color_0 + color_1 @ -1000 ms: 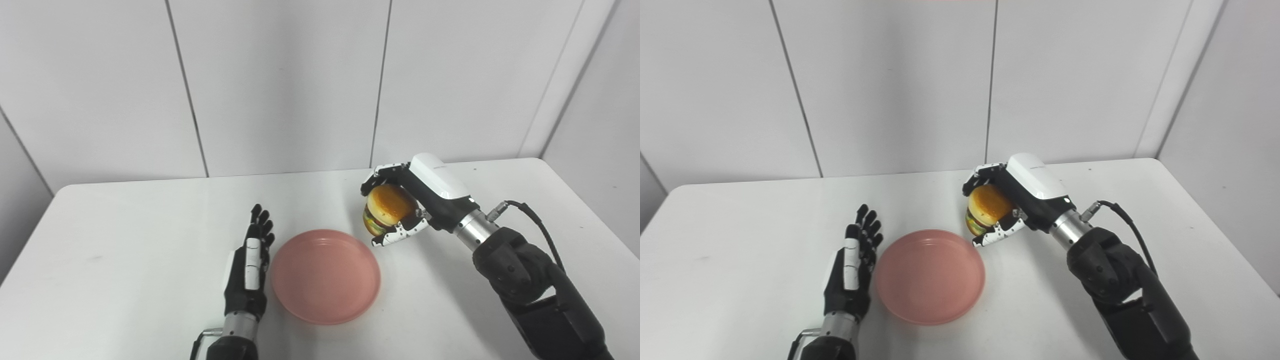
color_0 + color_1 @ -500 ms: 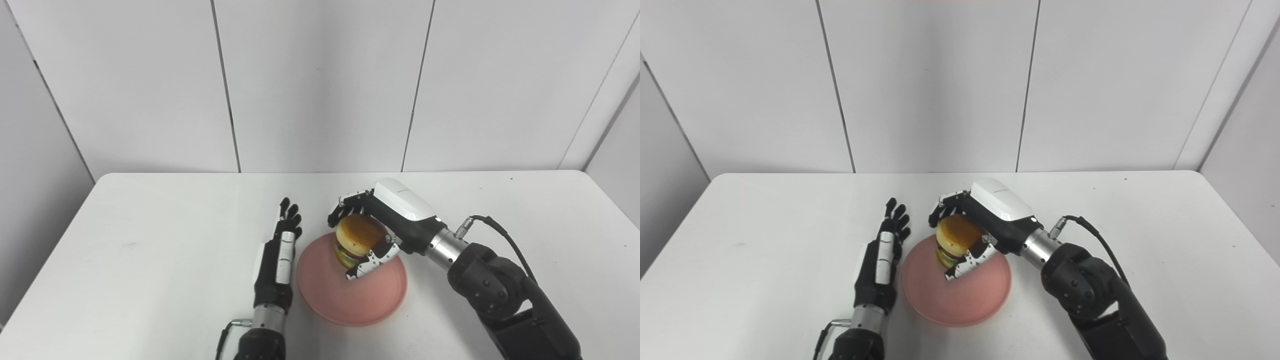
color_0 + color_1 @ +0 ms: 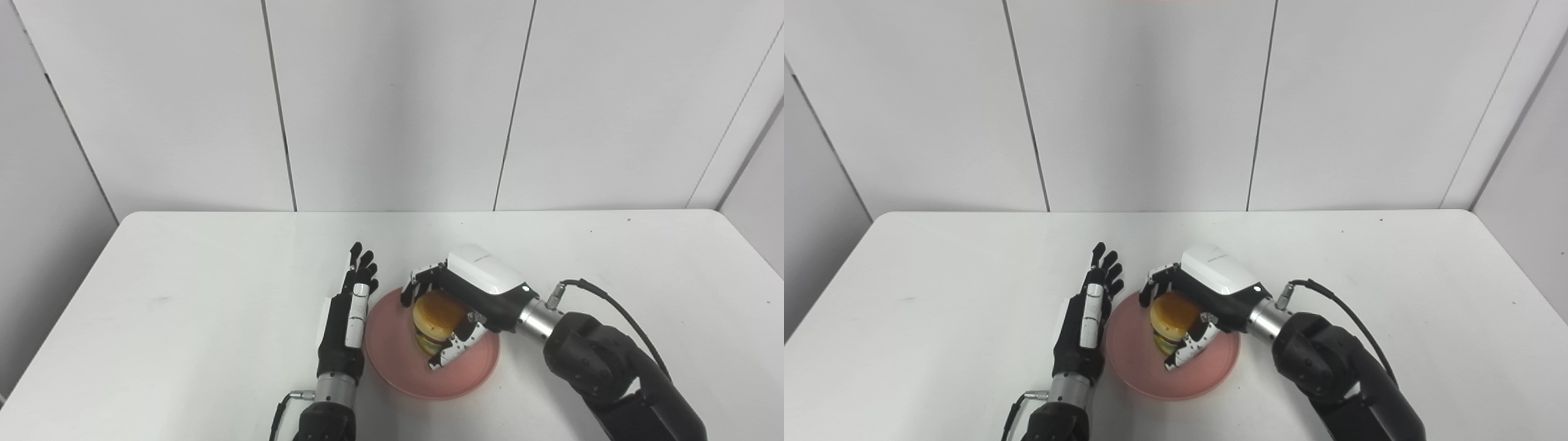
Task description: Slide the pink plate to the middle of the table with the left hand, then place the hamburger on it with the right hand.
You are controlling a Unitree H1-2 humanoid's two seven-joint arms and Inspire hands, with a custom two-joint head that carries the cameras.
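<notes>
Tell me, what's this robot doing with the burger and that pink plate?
The robot's right hand is wrapped around a hamburger and has it low over the pink plate, apparently about to set it down. Its left hand is held open, thumb side up, over the white table, right beside the plate's left rim, holding nothing.

Both views look down from the robot's head, over the near edge of the white table (image 3: 184, 294), facing the grey panelled wall (image 3: 392, 104) behind it. They sit side by side (only slightly apart), so the pink plate (image 3: 392, 358) lies a little further right in the left eye view than in the right eye view. Each is close enough that the arms enter from the bottom edge, and both share the whole tabletop with both far corners.
</notes>
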